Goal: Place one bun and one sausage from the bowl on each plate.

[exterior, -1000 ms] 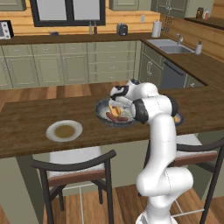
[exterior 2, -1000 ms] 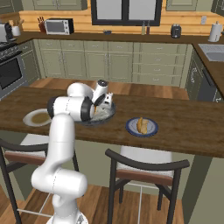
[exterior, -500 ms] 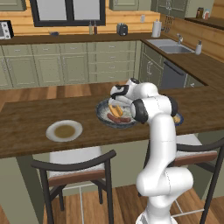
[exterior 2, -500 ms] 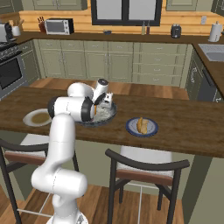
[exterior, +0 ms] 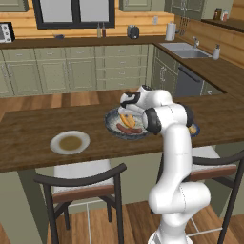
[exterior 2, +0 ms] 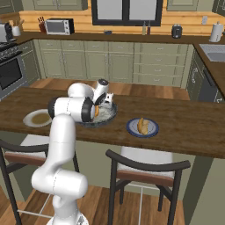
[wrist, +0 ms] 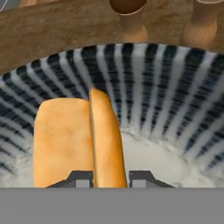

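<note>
Two sausages [exterior: 127,127] show leftward; hand view shows bun [wrist: 78,142].

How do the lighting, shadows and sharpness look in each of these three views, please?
Left base view: even, flat light, no glare; the bowl looks soft and low in detail. Right base view: equally even, with the arm covering part of the bowl. Hand view: the bun between the tool tips is sharp-edged, and the bowl's striped wall looks slightly smeared.

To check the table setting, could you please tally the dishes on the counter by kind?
Bowl: 1
Plates: 2, the white plate and the blue-rimmed plate
Total: 3
</note>
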You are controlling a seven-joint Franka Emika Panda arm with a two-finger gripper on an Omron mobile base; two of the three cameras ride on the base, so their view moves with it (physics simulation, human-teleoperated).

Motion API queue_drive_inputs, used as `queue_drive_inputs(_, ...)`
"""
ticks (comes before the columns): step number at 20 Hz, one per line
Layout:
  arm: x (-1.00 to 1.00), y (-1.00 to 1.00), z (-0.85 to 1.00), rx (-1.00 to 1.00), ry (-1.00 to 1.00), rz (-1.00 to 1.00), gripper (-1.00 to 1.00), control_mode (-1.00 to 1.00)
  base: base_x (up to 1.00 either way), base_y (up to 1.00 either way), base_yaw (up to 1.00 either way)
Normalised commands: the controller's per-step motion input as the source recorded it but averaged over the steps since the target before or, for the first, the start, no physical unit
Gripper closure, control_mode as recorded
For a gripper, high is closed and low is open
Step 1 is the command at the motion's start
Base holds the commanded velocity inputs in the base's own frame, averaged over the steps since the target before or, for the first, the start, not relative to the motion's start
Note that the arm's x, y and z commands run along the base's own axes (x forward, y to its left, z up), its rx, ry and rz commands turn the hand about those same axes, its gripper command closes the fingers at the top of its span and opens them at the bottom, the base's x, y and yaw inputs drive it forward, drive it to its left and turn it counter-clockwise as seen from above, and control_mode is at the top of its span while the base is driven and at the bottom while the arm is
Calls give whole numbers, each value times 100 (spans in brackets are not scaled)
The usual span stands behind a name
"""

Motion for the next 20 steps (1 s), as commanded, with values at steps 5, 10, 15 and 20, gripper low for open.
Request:
queue_drive_inputs(5, -46, 4, 66, 0, -2, -1, 100, -100, 0, 0, 0)
queue_drive_inputs(10, -66, 65, 76, -1, -6, -3, 100, -100, 0, 0, 0)
queue_drive_inputs(15, -86, 100, 40, -4, 1, -1, 100, -100, 0, 0, 0)
queue_drive_inputs(20, -70, 99, 16, -4, 10, 0, 100, -100, 0, 0, 0)
